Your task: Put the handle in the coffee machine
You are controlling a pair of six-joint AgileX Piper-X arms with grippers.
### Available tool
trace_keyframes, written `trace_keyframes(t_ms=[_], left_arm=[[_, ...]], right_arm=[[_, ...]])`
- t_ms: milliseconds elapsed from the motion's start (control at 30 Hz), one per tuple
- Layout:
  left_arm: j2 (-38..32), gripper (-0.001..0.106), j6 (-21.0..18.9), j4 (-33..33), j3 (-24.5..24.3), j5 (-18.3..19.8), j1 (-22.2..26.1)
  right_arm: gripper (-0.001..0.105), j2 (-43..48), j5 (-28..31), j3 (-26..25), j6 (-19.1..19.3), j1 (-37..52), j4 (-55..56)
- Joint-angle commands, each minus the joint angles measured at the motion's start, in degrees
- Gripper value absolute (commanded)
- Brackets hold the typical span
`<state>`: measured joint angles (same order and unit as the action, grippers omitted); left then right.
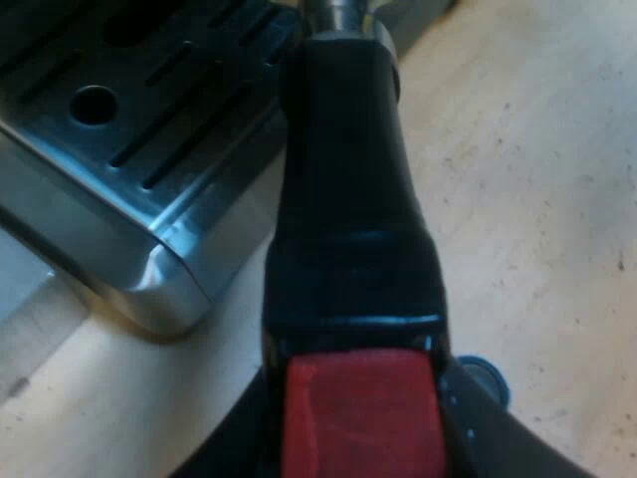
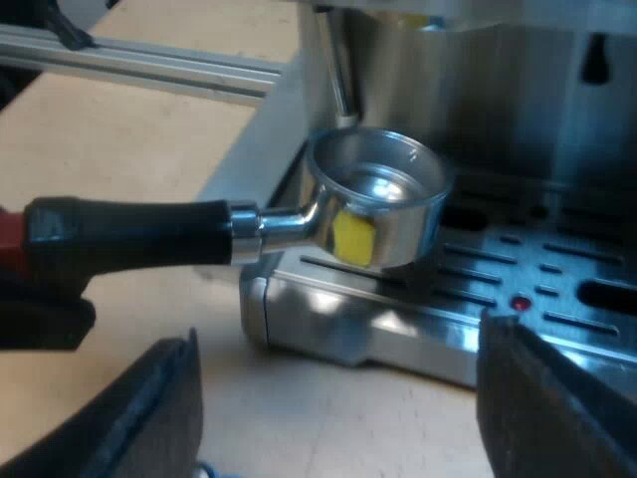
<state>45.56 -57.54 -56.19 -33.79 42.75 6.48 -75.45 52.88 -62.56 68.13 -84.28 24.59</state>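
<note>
Holder [image 2: 239,227] hangs level in the air, its metal basket [image 2: 383,184] mouth-up over the corner of the drip tray [image 2: 557,299] at the front of the espresso machine [image 2: 498,90], not yet locked in. The left gripper [image 1: 358,428] is closed on the red end of the dark handle [image 1: 348,199], so the handle runs straight out from between its jaws with the basket at the far end. I judge that this long grip keeps the fingers clear of the machine and gives leverage for the locking turn. The basket looks empty and has a yellow patch [image 2: 353,237] on its outer wall. It sits low, near the tray's slots, so the next move probably calls for a lift toward the machine's front above it, then a twist.

The right gripper [image 2: 338,418] stands wide open and holds nothing. The holder's neck and the tray's edge lie ahead of the gap between its jaws, well apart from both fingers. A thin metal tube [image 2: 338,70], perhaps a steam wand, comes down just beyond the basket's rim and could be struck on the lift. Just beside one left finger a small blue thing [image 1: 485,370] rests on the wooden table [image 1: 537,199]; I cannot tell what it is. A metal rail [image 2: 149,65] runs far ahead of the right jaws, beyond the handle.
</note>
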Motion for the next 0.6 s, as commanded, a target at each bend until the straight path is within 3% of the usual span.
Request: trace_keyframes(t_ms=[33,367,433,500,600], left_arm=[[0.69,0.0,0.79,2.36,-0.35,3.78,1.16],[4.6,0.0,0.97,5.65,-0.35,3.93,1.72],[4.88,0.0,0.97,6.77,-0.35,4.04,1.72],[5.34,0.0,0.97,7.97,-0.35,4.32,1.72],[6.25,0.0,0.97,8.68,-0.35,4.45,1.72]], right_arm=[[0.061,-2.19,4.48,1.07,0.66,-0.55,-4.44],[0.061,-6.29,5.16,1.11,0.66,-0.55,-8.11],[0.061,-6.78,6.74,1.11,0.66,-0.55,-8.1],[0.061,-7.91,12.59,1.11,0.66,-0.55,-8.4],[0.06,-9.47,13.96,1.11,0.66,-0.55,-9.94]])
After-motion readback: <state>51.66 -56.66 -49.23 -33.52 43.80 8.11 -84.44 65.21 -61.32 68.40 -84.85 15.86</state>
